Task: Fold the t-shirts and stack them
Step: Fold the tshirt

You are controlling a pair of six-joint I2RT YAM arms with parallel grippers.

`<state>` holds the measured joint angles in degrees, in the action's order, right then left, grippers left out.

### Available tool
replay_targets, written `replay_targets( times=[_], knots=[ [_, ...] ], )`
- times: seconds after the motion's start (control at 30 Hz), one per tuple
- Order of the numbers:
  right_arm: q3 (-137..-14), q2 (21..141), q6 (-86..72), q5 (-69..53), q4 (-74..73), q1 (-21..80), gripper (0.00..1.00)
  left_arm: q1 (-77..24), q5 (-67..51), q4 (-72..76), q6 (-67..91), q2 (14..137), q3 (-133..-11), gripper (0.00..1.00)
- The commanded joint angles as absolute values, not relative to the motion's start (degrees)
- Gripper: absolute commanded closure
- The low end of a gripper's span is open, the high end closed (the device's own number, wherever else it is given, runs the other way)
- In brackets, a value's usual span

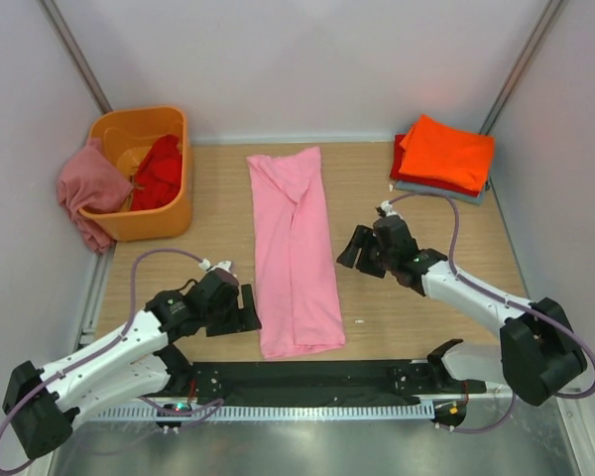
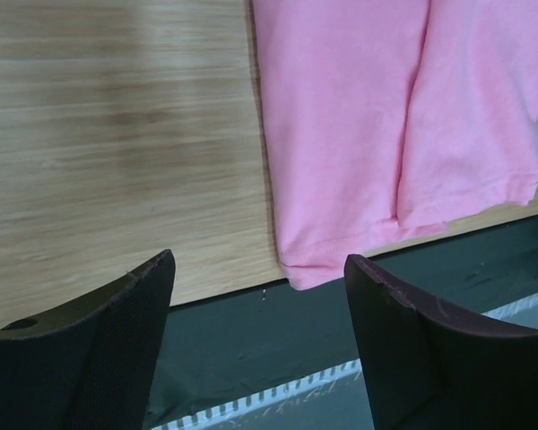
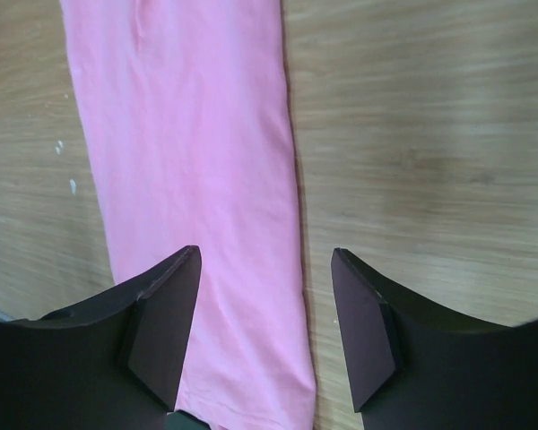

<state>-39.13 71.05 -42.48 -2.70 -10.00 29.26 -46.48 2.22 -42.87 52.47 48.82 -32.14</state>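
The top view takes in the whole worktop. The light pink t-shirt [image 1: 293, 253] lies flat down the middle, folded lengthwise into a long strip that runs from near the far edge towards the near edge. In the far right corner sits a folded stack: the orange t-shirt [image 1: 446, 151] on top, the red t-shirt [image 1: 401, 171] under it, and a grey-blue t-shirt [image 1: 446, 191] at the bottom. In the far left corner stands an orange tub [image 1: 159, 223] with another red shirt [image 1: 159, 171] inside and a dusty rose t-shirt [image 1: 89, 188] hanging over its left wall.

The left gripper [image 1: 246, 309] is just beside the strip's left edge near its near end. The right gripper [image 1: 355, 253] is just off its right edge, about midway along.

Only the wrist views settle the claws. The left gripper [image 2: 258, 269] has its jaws apart with nothing between them, and that view also shows the strip's hem at the worktop's near edge and a lengthwise overlap. The right gripper [image 3: 264, 260] is likewise spread and holds nothing, and the shirt's long edge runs between its fingers.
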Motion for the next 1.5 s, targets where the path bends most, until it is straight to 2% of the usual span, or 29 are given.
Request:
replay_targets(
  times=[0.0,0.2,0.3,0.5,0.6,0.7,0.77,0.87,1.27,1.33,1.47],
  knots=[
    [-39.1,71.6,-42.5,-5.7,-5.1,29.3,0.37,-46.7,0.4,-35.9,57.7,44.1,-30.9,0.24],
    [-59.4,84.8,-37.1,-4.8,-8.9,29.2,0.41,-46.7,-1.5,-36.8,56.4,43.9,-30.7,0.32],
    [-68.5,92.7,-35.9,-6.1,-11.7,27.0,0.45,-46.7,-0.4,-44.9,53.8,42.8,-35.6,0.32],
    [-97.9,115.0,-36.6,-9.6,-17.4,23.0,0.48,-46.8,14.2,-65.5,43.4,44.4,-56.9,0.24],
    [-110.9,125.5,-36.6,-10.6,-21.3,22.7,0.52,-46.7,18.4,-67.6,39.8,42.7,-57.7,0.20],
    [-121.4,133.7,-36.5,-10.7,-24.7,22.7,0.53,-46.6,10.7,-60.7,37.6,38.2,-55.2,0.19],
    [-125.2,136.9,-36.3,-10.1,-25.9,22.7,0.53,-46.6,8.0,-57.4,38.0,34.4,-51.8,0.19],
    [-129.3,140.9,-36.2,-9.1,-27.1,22.7,0.53,-46.6,10.7,-57.8,39.0,32.1,-52.0,0.16],
    [-128.8,144.8,-37.2,-8.3,-25.2,22.7,0.54,-46.6,11.3,-57.6,39.4,27.1,-51.9,0.15],
    [-129.3,145.0,-37.2,-8.2,-25.4,22.7,0.56,-46.5,11.3,-57.5,39.5,27.0,-51.7,0.15],
    [-129.5,145.5,-37.3,-8.3,-25.1,22.7,0.65,-46.4,11.3,-57.5,39.6,26.8,-51.6,0.15]
  ],
)
